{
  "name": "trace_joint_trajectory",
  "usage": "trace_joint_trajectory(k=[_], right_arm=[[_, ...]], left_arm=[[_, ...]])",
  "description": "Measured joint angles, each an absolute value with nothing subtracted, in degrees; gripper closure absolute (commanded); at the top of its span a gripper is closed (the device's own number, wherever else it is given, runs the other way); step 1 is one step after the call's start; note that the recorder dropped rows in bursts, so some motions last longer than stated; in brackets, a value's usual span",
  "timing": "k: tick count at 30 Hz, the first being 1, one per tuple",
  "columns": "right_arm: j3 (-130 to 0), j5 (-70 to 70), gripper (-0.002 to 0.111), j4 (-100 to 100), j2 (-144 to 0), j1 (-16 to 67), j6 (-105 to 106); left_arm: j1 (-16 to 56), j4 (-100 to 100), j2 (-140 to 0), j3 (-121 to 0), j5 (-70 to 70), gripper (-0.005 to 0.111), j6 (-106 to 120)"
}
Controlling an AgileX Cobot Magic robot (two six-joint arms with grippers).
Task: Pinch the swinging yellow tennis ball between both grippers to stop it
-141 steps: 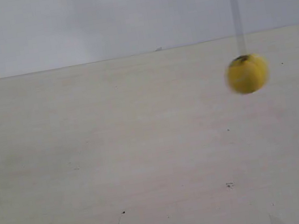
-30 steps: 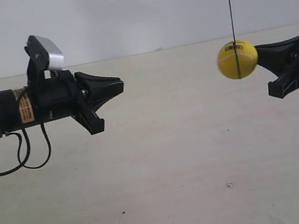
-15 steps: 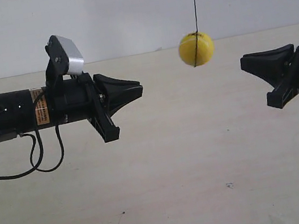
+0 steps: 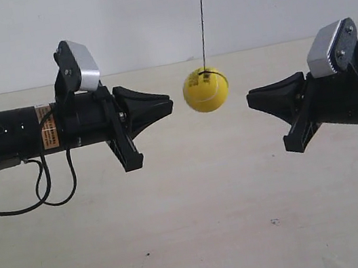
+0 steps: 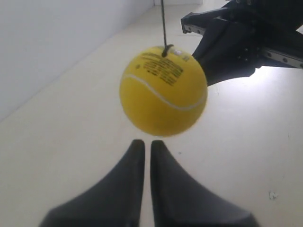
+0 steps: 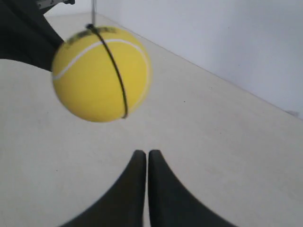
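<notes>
Yellow and fuzzy, the tennis ball (image 4: 206, 89) hangs on its thin black string (image 4: 201, 13) between the two black cone-tipped arms. It touches neither and is nearer the left gripper (image 4: 166, 106), at the exterior view's left, than the right gripper (image 4: 253, 98). Both pairs of jaws are pressed together and hold nothing. To pinch well, I judge both tips should rise slightly to the ball's middle, then close in evenly along one line, so neither knocks it toward the far wall (image 4: 145, 16).
</notes>
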State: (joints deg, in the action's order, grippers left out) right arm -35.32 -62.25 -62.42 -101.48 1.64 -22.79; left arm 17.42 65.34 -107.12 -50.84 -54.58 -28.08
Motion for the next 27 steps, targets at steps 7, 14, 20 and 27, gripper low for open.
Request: trace_joint_trajectory(k=[7, 14, 20, 27], right_arm=[[-36.8, -62.1, 0.108, -61.3, -101.5, 1.7, -21.9], [-39.2, -62.1, 0.108, -61.1, -101.6, 1.7, -22.1], [-39.9, -63.3, 0.108, -61.1, -101.9, 1.7, -22.4], [-39.9, -63.3, 0.108, -61.1, -102.0, 2.6, -22.6]], left_arm=[[17.4, 65.3, -107.1, -50.8, -55.2, 0.102, -25.9], [17.4, 65.3, -107.1, -51.9, -56.8, 0.102, -23.9], [17.4, 65.3, -107.1, -54.4, -57.6, 0.102, -23.7], [17.4, 66.3, -107.1, -54.7, -57.8, 0.102, -23.9]])
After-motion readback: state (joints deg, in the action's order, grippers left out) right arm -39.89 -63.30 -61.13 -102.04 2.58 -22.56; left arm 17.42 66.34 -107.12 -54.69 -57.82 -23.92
